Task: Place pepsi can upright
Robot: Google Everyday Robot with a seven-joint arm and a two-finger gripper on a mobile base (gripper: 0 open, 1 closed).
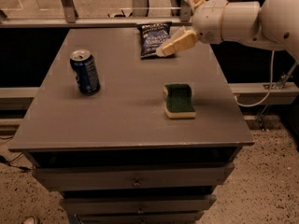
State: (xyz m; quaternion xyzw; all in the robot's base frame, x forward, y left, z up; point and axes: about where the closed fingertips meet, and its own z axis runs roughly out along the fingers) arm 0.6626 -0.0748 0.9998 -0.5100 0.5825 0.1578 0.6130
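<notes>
The pepsi can (85,72) is dark blue with a silver top and pull-tab. It stands upright on the left part of the grey table (121,120), with nothing touching it. My gripper (174,23) is open and empty, held in the air above the table's back right. It is far to the right of the can. Its lower finger (176,42) hangs over the right edge of the chip bag.
A dark blue chip bag (153,38) lies flat at the back middle of the table. A green and yellow sponge (179,100) lies right of centre. Drawers sit under the tabletop. A metal rail (93,10) runs behind the table.
</notes>
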